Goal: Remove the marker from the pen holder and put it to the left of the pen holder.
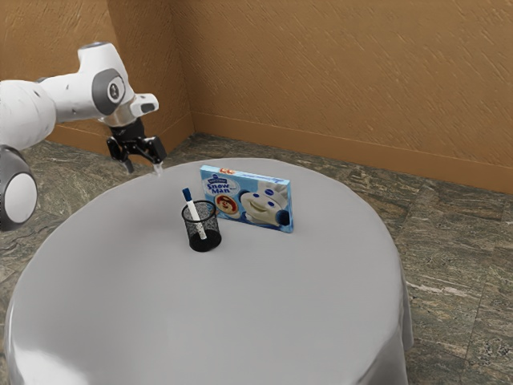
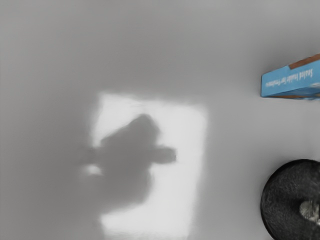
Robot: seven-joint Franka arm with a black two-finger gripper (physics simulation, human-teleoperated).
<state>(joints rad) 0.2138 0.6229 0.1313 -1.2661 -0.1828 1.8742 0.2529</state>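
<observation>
My gripper (image 1: 143, 167) hangs at the exterior view's upper left, fingers wide apart and empty; left of centre, the marker (image 1: 192, 208) leans in the pen holder (image 1: 212, 233).

Exterior oblique from above, wrist nearer, downward, tabletop (image 1: 280, 305) shared

Looks evenly, moderately lit in the exterior view, with white glare (image 1: 40, 365) low on the desk (image 1: 296, 321) at the view's left. In the wrist view, gleams in a soft-edged patch (image 2: 185, 130), broken by a dark shadow (image 2: 130, 160); dims faintly beside the box (image 2: 285, 85).
</observation>
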